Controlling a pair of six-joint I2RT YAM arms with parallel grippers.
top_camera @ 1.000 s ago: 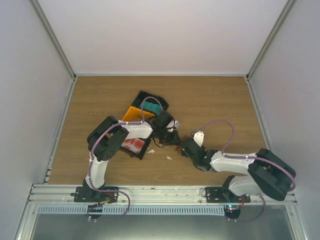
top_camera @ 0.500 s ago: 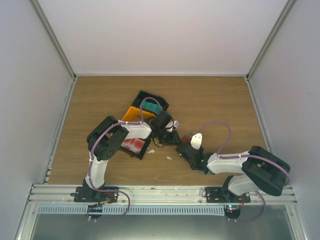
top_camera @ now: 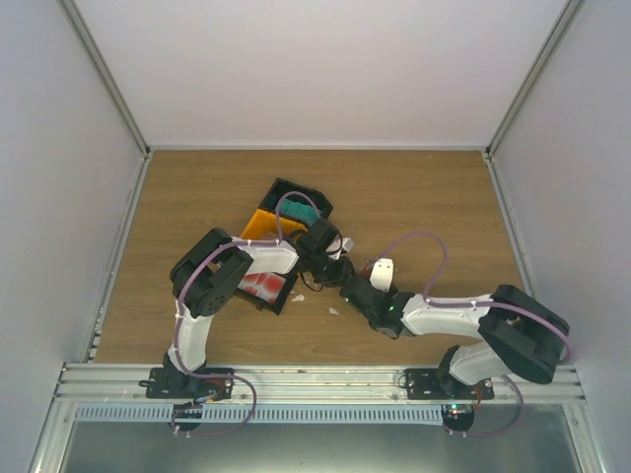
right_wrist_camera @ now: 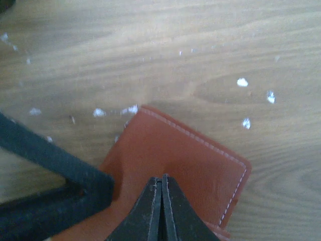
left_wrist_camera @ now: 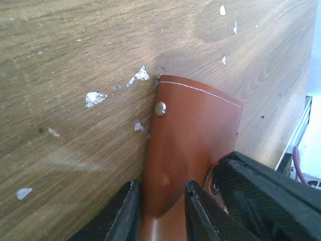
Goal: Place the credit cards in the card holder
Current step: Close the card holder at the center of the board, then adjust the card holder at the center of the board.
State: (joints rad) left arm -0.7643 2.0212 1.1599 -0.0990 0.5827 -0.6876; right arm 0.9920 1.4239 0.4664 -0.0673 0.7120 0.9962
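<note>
Broad brown wood-grain tabletop (top_camera: 414, 197), boxed in on three sides by plain white walls (top_camera: 315, 69). Across it, two white-and-black jointed arms: left arm (top_camera: 212, 281) folded in from the left, right arm (top_camera: 473, 320) stretched low from the right, ends side by side just right of the table's middle.

Behind and under the left arm, a close cluster of plastic bins. Farthest back, a black open bin (top_camera: 281, 187) holding a stack of teal green credit cards (top_camera: 303, 212). Beside it, a yellow bin (top_camera: 258, 225). Nearest, a second black bin (top_camera: 283, 304), partly covered by the forearm, holding red-and-white credit cards (top_camera: 261, 286).

Just right of the bins, outside them and flat on the bare wood: a small reddish-brown leather-like card holder (left_wrist_camera: 195, 130), edged with white stitching (right_wrist_camera: 220, 150), almost hidden from above by both tools.

At the holder's end nearest that wrist, the left gripper (left_wrist_camera: 161, 183), black fingers parted and straddling a narrow strip of the leather. Pressing it or merely flanking it: cannot tell.

Close beside, the right gripper (right_wrist_camera: 161, 176), black fingers closed flat against each other, tips over the holder's top face. Touching or pinching any leather: cannot tell.

Near one corner of the holder, a small round metal snap stud (left_wrist_camera: 160, 108). Around it on the wood, scattered white flecks (right_wrist_camera: 242, 82).
</note>
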